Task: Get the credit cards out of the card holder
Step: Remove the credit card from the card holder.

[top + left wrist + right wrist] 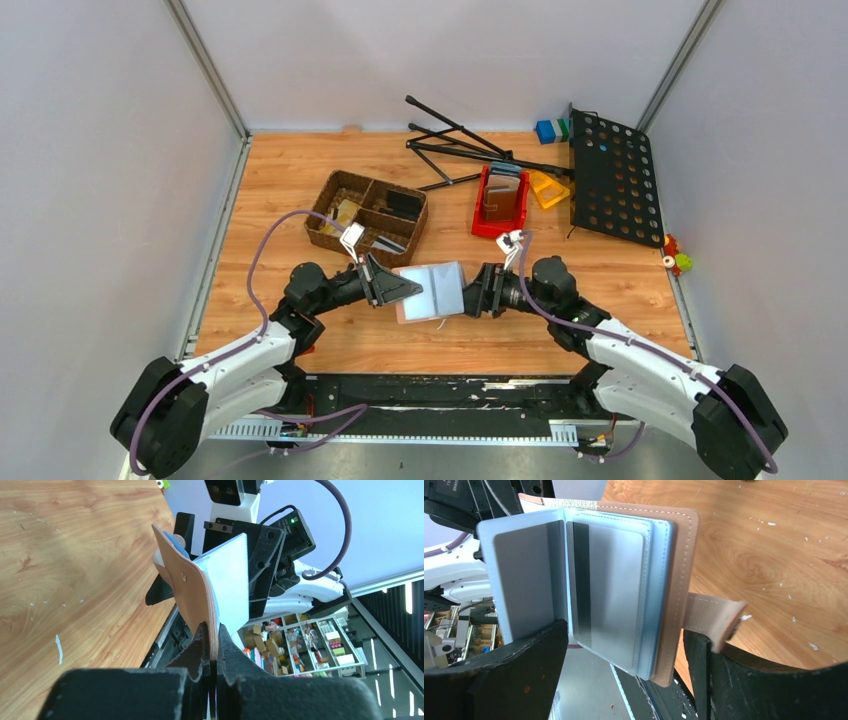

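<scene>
Card holder (432, 290) hangs open above the middle of the wooden table (620, 290), held up between the two arms. The left gripper (412, 290) is clamped tight on the holder's taupe edge at its 9 o'clock side. The right gripper (472, 292) meets it from 3 o'clock with its jaws spread wide, one on each side of the holder's near edge; whether they touch it cannot be told.

In the right wrist view two credit cards sit in the pale pockets. A silvery card (616, 590) with a dark stripe is on one side of the fold and a second card (526, 575), grey-looking, on the other. A closure strap (711, 615) sticks out towards the table.

A wicker basket (340, 190) stands at 11 o'clock from the holder and a red bin (482, 222) at 1 o'clock.
</scene>
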Robot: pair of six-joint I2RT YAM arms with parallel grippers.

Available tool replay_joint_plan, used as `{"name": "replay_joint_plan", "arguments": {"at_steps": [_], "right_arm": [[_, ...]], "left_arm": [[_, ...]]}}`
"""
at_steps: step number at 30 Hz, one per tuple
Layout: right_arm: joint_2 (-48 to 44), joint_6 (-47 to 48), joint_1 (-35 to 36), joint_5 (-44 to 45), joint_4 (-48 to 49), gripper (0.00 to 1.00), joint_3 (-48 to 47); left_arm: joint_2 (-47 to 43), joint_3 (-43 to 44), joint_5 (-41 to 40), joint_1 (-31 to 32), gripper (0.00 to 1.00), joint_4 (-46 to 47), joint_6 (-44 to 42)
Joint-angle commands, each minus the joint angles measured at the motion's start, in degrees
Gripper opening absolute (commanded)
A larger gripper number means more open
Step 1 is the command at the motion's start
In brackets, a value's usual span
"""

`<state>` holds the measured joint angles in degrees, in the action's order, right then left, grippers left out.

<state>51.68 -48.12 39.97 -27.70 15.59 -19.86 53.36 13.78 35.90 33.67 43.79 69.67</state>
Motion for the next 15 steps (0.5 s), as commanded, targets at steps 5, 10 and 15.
{"name": "replay_joint_plan", "arguments": {"at_steps": [5, 10, 15], "right_arm": [[2.5, -0.7, 2.2, -1.8, 3.9, 0.87, -4.2], [2.3, 2.3, 5.1, 1.8, -3.5, 0.91, -8.5], [0.8, 4.1, 5.9, 4.5, -7.3, 0.79, -9.4]], "left_arm": [[1.1, 1.5, -2.4, 1.9, 0.00, 4.7, -0.5], [1.6, 2.6, -4.8, 3.3, 0.00, -1.8, -4.4], [1.2, 2.6, -5.2, 3.9, 0.00, -1.4, -4.5]]}}
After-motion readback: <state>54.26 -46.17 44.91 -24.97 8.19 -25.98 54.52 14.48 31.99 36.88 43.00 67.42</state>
